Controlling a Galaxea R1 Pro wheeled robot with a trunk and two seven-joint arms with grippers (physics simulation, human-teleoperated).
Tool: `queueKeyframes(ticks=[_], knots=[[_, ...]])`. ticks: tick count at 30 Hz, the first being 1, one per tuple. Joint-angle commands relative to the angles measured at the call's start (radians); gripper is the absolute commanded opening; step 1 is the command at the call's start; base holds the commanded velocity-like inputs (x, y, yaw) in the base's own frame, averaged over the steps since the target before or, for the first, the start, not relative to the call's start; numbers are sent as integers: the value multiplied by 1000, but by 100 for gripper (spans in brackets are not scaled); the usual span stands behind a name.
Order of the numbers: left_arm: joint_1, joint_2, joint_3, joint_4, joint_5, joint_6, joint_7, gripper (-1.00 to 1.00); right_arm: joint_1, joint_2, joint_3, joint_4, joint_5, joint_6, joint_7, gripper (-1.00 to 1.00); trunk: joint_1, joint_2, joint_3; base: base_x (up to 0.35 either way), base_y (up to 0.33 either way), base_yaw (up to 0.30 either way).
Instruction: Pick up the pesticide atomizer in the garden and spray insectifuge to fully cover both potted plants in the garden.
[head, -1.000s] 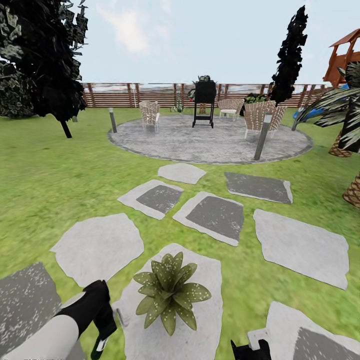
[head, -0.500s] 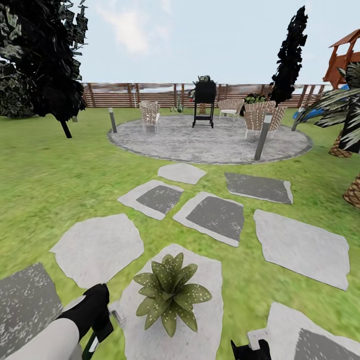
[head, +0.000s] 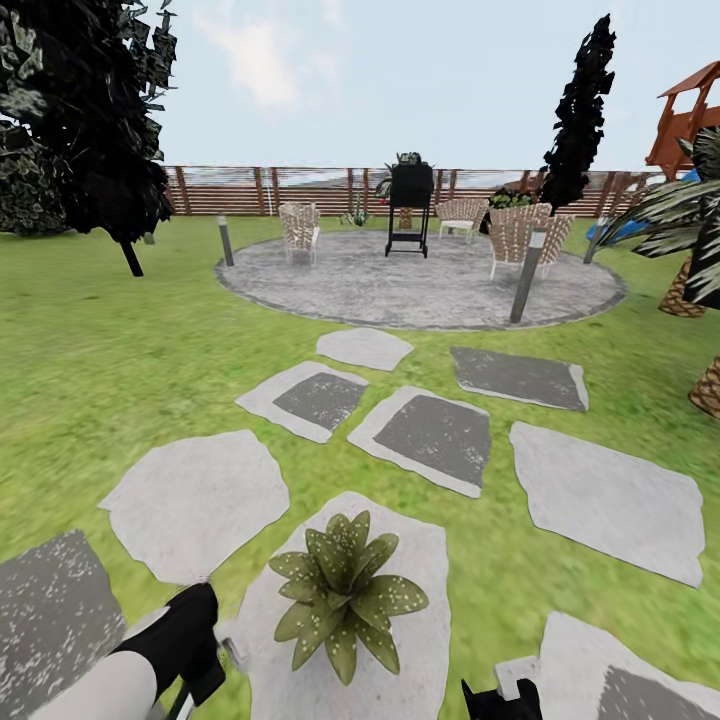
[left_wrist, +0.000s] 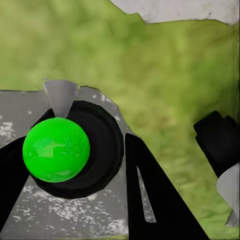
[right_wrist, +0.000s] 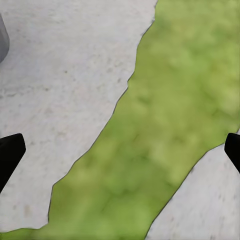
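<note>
The left gripper (head: 195, 655), at the lower left of the head picture, is closed around the pesticide atomizer (head: 205, 672); in the left wrist picture its dark fingers (left_wrist: 155, 200) stand on both sides of the bottle, which shows there as a bright green ball in a black ring (left_wrist: 67, 150), with a pale grey nozzle (left_wrist: 60, 95) beside it. Just to the right of this gripper, one potted plant (head: 345, 592) with pointed speckled green leaves sits on a pale stepping stone (head: 400, 545). The right gripper (head: 500, 700) is at the bottom edge, right of centre; in its wrist picture the two black fingertips (right_wrist: 10, 155) are far apart, over stone and grass. Further up the frame come more stepping stones (head: 430, 435), the green lawn (head: 120, 340), a round paved area (head: 420, 280) with wicker chairs (head: 298, 230) and a black grill (head: 410, 205), and the brown wooden fence (head: 300, 188).
</note>
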Motion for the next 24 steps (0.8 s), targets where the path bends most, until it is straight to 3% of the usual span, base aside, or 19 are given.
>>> queueKeyframes(ticks=[1, 4, 10, 15, 24], knots=[[3, 0, -4, 0, 0, -5, 0, -100, -1, 0, 3, 1, 3, -3, 0, 100, 0, 0, -1, 0, 0, 0], [7, -18, -4, 23, 22, -69, 16, -100, -1, 0, 3, 1, 4, -3, 0, 100, 0, 0, -1, 0, 0, 0], [7, -31, -1, 53, 31, -91, 104, -100, -1, 0, 3, 1, 4, -3, 0, 100, 0, 0, -1, 0, 0, 0], [1, -43, -5, -58, 67, -85, 101, -100, -1, 0, 3, 1, 3, -3, 0, 100, 0, 0, -1, 0, 0, 0], [6, -35, -3, -58, 72, -93, 102, -100, -1, 0, 3, 1, 4, -3, 0, 100, 0, 0, -1, 0, 0, 0]])
